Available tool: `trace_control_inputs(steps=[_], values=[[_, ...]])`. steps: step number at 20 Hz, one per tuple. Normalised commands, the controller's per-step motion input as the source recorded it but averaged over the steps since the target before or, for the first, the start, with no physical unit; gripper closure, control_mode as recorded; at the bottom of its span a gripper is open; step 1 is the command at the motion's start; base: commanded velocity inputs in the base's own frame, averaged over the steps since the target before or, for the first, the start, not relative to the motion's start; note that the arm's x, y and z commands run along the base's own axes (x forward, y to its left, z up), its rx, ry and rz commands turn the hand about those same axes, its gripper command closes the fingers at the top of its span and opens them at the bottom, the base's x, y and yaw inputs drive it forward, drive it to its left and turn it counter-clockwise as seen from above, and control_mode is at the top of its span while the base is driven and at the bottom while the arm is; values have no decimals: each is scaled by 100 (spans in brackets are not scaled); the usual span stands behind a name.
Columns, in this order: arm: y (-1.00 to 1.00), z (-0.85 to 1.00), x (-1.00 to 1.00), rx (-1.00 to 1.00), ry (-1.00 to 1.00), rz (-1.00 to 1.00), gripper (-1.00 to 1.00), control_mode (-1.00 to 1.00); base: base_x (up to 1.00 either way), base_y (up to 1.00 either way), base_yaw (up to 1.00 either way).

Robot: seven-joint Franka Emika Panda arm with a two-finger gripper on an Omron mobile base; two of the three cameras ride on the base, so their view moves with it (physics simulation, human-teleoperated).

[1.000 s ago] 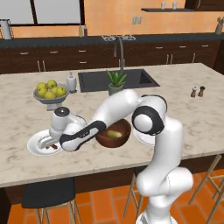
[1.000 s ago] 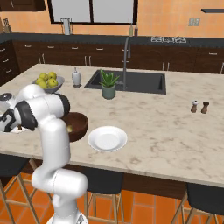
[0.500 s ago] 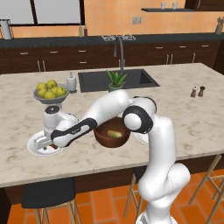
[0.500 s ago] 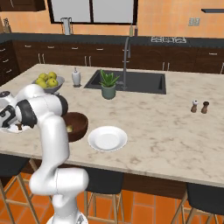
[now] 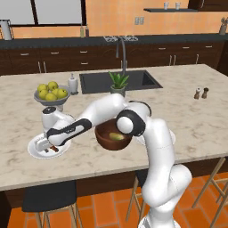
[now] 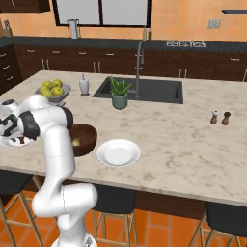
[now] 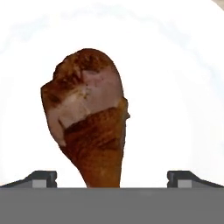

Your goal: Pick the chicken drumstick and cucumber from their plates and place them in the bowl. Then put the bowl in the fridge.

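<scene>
Fingers [image 7: 112, 177] stand fully open, holding nothing, straddling the chicken drumstick [image 7: 87, 127] on its plate [image 7: 175, 87], evidently positioned for closing on the narrow end.

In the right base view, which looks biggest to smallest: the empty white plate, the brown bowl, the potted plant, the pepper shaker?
1. Plate
2. Bowl, partly hidden by the arm, so its rank against the plate is unsure
3. Plant, farther back
4. Pepper shaker
</scene>
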Motion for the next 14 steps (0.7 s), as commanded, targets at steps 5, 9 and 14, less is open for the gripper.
trace_control_inputs(steps=[5, 9, 14], values=[[4, -12, 7, -3, 1, 0, -100, -100, 0, 0, 0], [3, -20, -3, -1, 0, 0, 100, -100, 0, 0, 0], [0, -41, -19, 0, 1, 2, 100, -100, 0, 0, 0]])
